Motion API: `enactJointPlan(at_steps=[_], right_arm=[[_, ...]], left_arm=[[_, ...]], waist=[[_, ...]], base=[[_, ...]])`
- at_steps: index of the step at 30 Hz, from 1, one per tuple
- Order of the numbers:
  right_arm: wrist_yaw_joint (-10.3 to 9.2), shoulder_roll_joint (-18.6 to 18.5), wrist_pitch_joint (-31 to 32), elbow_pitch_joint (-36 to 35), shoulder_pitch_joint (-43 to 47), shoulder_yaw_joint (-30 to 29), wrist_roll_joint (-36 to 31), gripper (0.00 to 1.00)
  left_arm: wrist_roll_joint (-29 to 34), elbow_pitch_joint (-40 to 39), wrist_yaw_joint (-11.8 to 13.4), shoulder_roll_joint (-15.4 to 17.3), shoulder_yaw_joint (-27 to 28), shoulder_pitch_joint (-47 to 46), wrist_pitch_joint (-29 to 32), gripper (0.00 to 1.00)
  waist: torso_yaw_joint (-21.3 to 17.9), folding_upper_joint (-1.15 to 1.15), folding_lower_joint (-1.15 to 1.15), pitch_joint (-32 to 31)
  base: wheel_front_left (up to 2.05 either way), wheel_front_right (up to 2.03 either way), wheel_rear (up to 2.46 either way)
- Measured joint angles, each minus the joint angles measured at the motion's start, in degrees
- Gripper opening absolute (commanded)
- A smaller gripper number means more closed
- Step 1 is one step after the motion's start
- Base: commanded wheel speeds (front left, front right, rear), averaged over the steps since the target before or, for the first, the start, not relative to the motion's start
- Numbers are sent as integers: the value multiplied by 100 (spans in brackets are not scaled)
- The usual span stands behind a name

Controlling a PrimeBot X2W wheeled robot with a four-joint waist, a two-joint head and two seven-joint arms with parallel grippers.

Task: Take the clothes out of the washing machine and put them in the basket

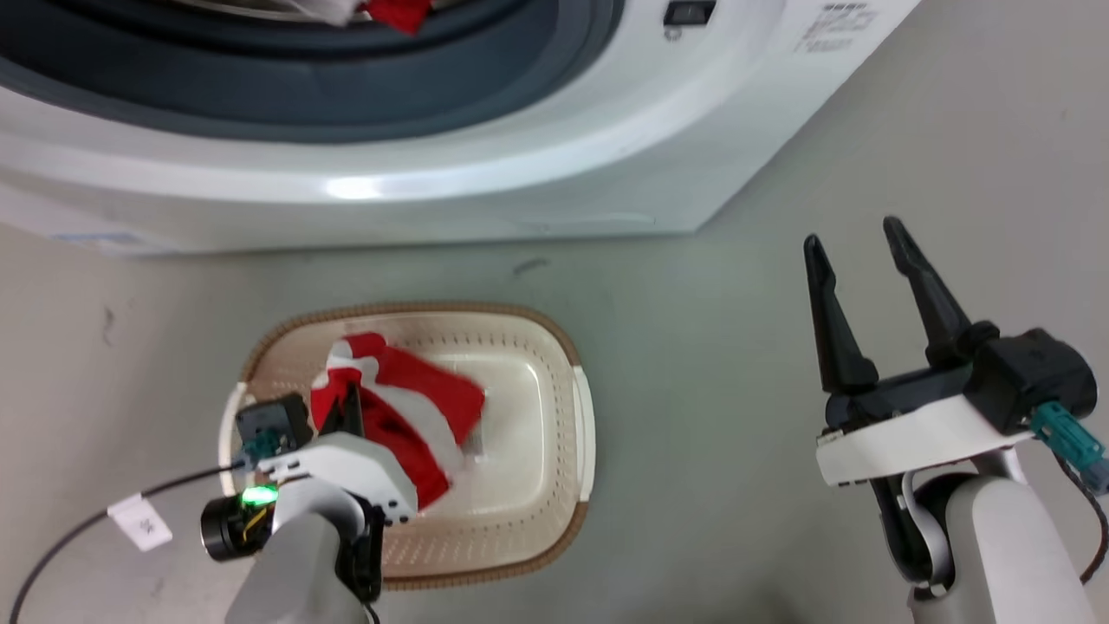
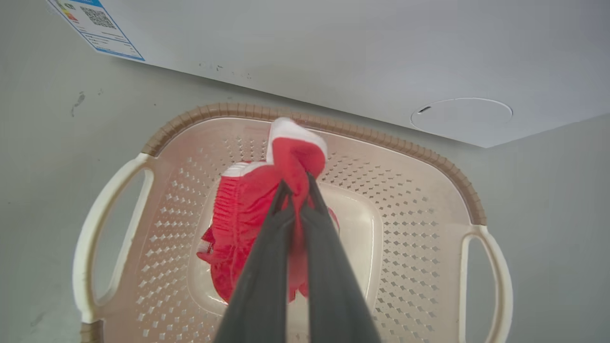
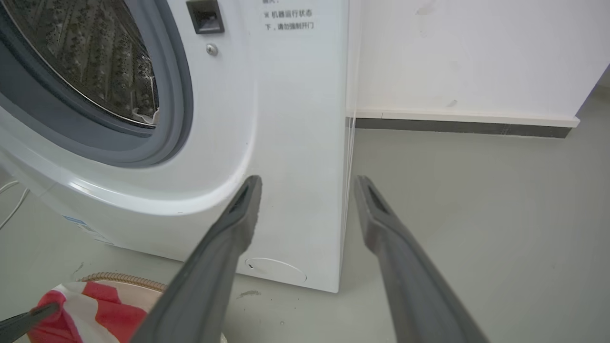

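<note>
The left gripper [image 2: 296,183] is clenched on a bunched fold of a red garment [image 2: 240,219] with white trim. It holds the garment over the left half of the basket [image 2: 381,140], and the cloth hangs down inside. The basket stands on the grey floor [image 1: 693,347], just in front of the washing machine [image 1: 520,173]. Another red and white piece [image 1: 394,12] lies in the machine's open mouth. The right gripper [image 1: 852,234] hovers well apart to the right, its fingers spread and empty.
</note>
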Motion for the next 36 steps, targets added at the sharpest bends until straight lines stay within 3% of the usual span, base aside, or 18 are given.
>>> enactJointPlan(at_steps=[9,17,19,20,29,36], right_arm=[[1,0,-136,14,-377,164,20,100],[1,0,-264,221,-425,175,70,100],[0,0,-292,297,-431,172,99,100],[1,1,-310,341,-432,172,108,100],[1,2,-342,701,-164,40,-16,100],[0,2,-187,702,280,-168,-113,100]], left_arm=[[151,1321,16,203,238,-909,-1,0],[94,1869,-4,267,386,-1043,-1,0],[94,1946,-47,267,407,-1038,-1,24],[94,1979,-54,267,409,-1028,-1,100],[115,1582,-233,170,554,-381,-1,100],[335,818,-279,53,614,253,-1,100]], waist=[[-224,0,0,1008],[-427,0,0,1248],[-422,0,0,1168],[-417,0,0,1112],[-306,0,-1,177],[-176,0,-2,-783]], base=[[0,0,0],[0,0,0],[0,0,0],[0,0,0],[0,0,0],[0,0,0]])
